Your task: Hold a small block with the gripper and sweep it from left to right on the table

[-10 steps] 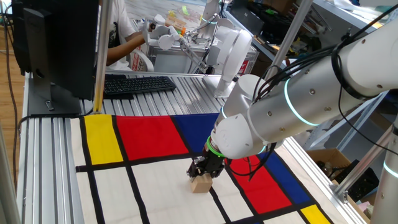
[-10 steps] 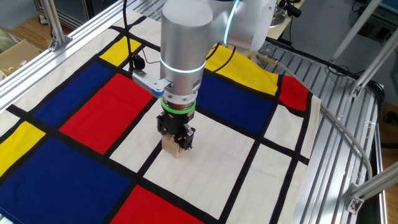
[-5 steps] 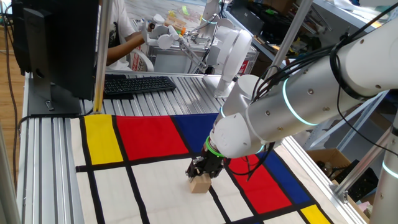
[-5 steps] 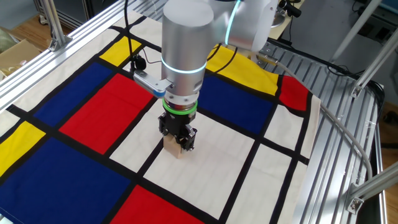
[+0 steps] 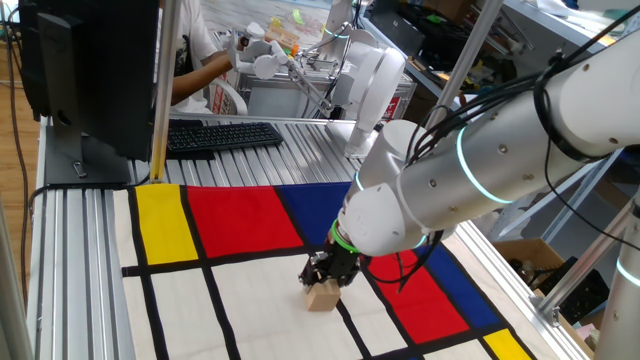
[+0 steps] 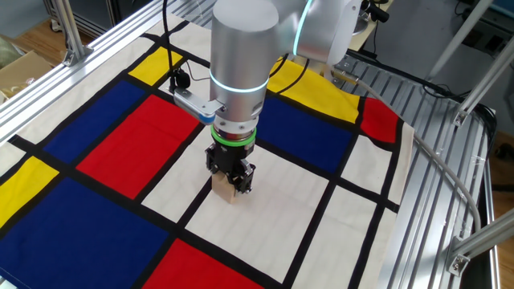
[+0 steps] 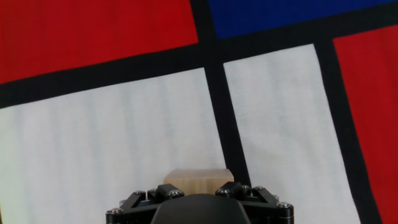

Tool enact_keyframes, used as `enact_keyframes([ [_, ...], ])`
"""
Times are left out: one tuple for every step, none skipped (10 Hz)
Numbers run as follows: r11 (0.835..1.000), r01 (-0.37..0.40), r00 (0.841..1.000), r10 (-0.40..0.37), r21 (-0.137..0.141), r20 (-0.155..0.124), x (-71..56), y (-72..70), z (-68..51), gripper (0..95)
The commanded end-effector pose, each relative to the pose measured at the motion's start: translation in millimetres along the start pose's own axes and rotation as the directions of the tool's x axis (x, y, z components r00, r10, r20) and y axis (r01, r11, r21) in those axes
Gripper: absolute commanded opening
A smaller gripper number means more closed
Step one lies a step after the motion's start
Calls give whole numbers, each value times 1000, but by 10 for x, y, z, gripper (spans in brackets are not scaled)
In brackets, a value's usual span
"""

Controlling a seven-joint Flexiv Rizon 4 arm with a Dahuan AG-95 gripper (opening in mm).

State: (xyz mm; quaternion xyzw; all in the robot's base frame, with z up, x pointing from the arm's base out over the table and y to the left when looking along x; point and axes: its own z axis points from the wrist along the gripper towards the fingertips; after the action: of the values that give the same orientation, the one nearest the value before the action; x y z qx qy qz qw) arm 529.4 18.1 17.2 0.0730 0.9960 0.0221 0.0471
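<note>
A cluttered lab lies behind the table (image 5: 85, 250), with a black keyboard (image 5: 220, 135) on the bare aluminium beyond the patterned cloth (image 6: 112, 140). On that cloth the small block (image 5: 322, 294) sits on a white rectangle, just beside the black line that runs down past the blue and red patches; in the hand view the block (image 7: 198, 177) shows just left of that line, with the red rectangle well beyond it. The gripper (image 6: 231, 178) points straight down onto the block, its green ring just above, and its jaws stand closed on the cube's sides, pinching it while the cube's underside looks to be touching the cloth. Judging by this, the grasp is done and the sweep is the step in hand, with the block near the middle of the cloth. The next move calls for sliding sideways away from the black line while keeping the block flat and lightly pressed, so it neither tips in the fingers nor rucks the cloth.
</note>
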Motion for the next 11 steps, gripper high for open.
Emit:
enact_keyframes([
  [1000, -1, 1000, 1, 0, 5, -7, 3, 8, 0],
  [1000, -1, 1000, 1, -1, 6, -7, 5, 14, 0],
  [1000, -2, 1000, 2, -2, 8, -8, 7, 23, 0],
  [1000, -1, 1000, 1, -3, 9, -8, 10, 33, 0],
  [1000, -1, 1000, 1, -5, 9, -8, 11, 37, 0],
  [1000, -1, 1000, 1, -7, 10, -9, 12, 42, 0],
  [1000, -1, 1000, 1, -8, 10, -8, 14, 45, 0],
  [1000, -3, 1000, 3, -6, 4, -5, 21, 40, 0],
  [1000, -4, 1000, 4, -1, 6, -3, 48, 13, 0],
  [1000, -6, 1000, 6, 0, 5, -2, 57, 9, 0],
  [1000, -9, 1000, 9, -3, 9, 9, 79, 28, 0],
])
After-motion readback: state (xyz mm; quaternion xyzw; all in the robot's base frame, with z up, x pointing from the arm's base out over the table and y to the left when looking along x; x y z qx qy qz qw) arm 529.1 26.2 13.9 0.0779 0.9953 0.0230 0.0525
